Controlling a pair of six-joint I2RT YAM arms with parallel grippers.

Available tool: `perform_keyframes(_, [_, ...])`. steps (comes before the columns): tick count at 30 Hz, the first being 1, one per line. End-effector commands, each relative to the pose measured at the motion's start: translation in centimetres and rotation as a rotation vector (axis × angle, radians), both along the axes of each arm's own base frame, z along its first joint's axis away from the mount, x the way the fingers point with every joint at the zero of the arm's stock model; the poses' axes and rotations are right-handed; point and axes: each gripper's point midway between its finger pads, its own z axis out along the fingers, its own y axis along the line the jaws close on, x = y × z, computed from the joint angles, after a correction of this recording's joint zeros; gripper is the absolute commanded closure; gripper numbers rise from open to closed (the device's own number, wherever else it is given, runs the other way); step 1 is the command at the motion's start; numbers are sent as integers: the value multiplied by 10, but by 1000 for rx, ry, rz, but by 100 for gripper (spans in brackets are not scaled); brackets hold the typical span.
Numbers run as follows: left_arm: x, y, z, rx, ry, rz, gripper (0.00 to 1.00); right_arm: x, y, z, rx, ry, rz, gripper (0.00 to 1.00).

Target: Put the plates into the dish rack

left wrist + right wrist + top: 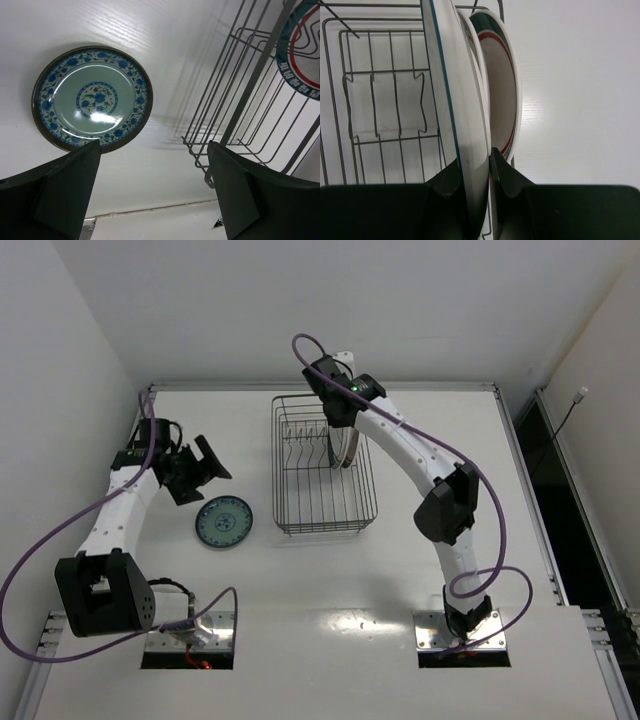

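Looked down on a white desk [300, 590] with a faint wood grain, boxed in by plain white walls [300, 300] and edged by a thin raised rail [420, 387] on the side beyond the dish rack [325, 465]. Found that rack, a grey wire basket, standing toward the far edge with its long side running away from the arm bases. Saw the right fingers [347, 418] reaching into the rack's right side, pinching the rim of a pale plate [462, 100] held upright on edge. Made out a white plate with green and red bands [504, 75] standing just beyond it, at the rack's right side. Could not tell whether another thin plate sat between the two. Noted upright prongs [395, 100] across the rack's left half. Spotted the small teal patterned plate [224, 522] lying flat on the desk, left of the rack's near left corner and apart from the wire. Caught the left fingers [205, 478] hovering left of the rack, above the far side of that plate, spread wide and gripping nothing. Traced purple cables [40, 550] looping along both arms. Marked a dark gap [540, 470] well right of the rack, past the desk edge, with a thin dark cable [565, 420] trailing into it.
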Motion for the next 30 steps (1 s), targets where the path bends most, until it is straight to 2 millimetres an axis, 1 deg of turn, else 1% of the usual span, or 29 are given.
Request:
perform_keyframes(1, [-6, 10, 3, 16, -8, 12, 15, 18, -6, 20, -39, -100, -47, 100])
perform_keyframes(2, [-8, 10, 2, 19, 1, 5, 15, 18, -6, 20, -39, -100, -47, 100])
perform_keyframes(3, [-8, 13, 2, 19, 1, 15, 15, 21, -3, 13, -36, -93, -42, 100])
perform_keyframes(4, [-8, 13, 2, 19, 1, 15, 15, 21, -3, 13, -36, -92, -42, 100])
perform_keyframes(5, [-10, 14, 2, 10, 9, 19, 15, 24, 0, 1, -47, -79, -41, 100])
perform_keyframes(7, [-12, 14, 1, 14, 17, 11, 15, 25, 3, -10, -46, -61, -40, 100])
perform_keyframes(8, [-12, 17, 1, 14, 17, 20, 15, 26, 5, -17, -48, -47, -34, 100])
perform_keyframes(9, [-12, 18, 0, 22, 18, 25, 15, 27, 6, -28, -54, -32, -39, 100])
perform_keyframes(11, [-14, 20, -2, 37, 28, 24, 15, 27, 8, -39, -59, -11, -33, 100])
perform_keyframes(12, [-14, 25, -2, 44, 29, 39, 15, 27, 8, -40, -59, -11, -33, 100])
perform_keyframes(14, [-22, 23, -10, 40, 58, 39, 15, 28, 11, -53, -61, 12, -32, 100])
perform_keyframes(15, [-22, 26, -10, 39, 58, 48, 15, 27, 12, -54, -54, 17, -26, 100])
perform_keyframes(16, [-26, 25, -16, 36, 75, 48, 15, 29, 14, -56, -54, 17, -26, 100])
perform_keyframes(17, [-28, 25, -19, 35, 84, 47, 15, 29, 16, -64, -53, 35, -18, 100])
perform_keyframes(18, [-31, 26, -21, 42, 88, 52, 15, 31, 18, -57, -40, 18, -18, 100])
perform_keyframes(19, [-31, 26, -21, 42, 88, 52, 15, 29, 16, -65, -58, 42, -18, 100])
perform_keyframes(20, [-31, 26, -21, 42, 88, 52, 15, 29, 16, -67, -65, 51, -18, 100])
perform_keyframes(22, [-33, 25, -20, 42, 88, 52, 15, 26, 17, -67, -82, 52, -17, 100])
perform_keyframes(23, [-33, 25, -20, 42, 88, 52, 15, 27, 16, -64, -79, 31, -24, 100])
perform_keyframes(24, [-33, 25, -20, 42, 88, 52, 15, 21, 16, -56, -76, 14, -20, 100])
perform_keyframes(25, [-33, 25, -20, 42, 88, 52, 15, 23, 15, -48, -64, -13, -26, 100])
perform_keyframes(26, [-33, 25, -20, 42, 88, 52, 15, 24, 22, -41, -40, -42, -18, 100])
perform_keyframes(27, [-31, 27, -17, 52, 81, 56, 15, 26, 22, -28, -28, -71, -26, 100])
perform_keyframes(28, [-31, 27, -17, 52, 81, 56, 15, 29, 22, -19, -27, -91, -26, 100])
perform_keyframes(29, [-31, 27, -17, 52, 81, 56, 15, 27, 25, -10, -36, -107, -21, 100])
perform_keyframes(30, [-31, 27, -17, 52, 81, 56, 15, 31, 25, 4, -24, -144, -34, 100])
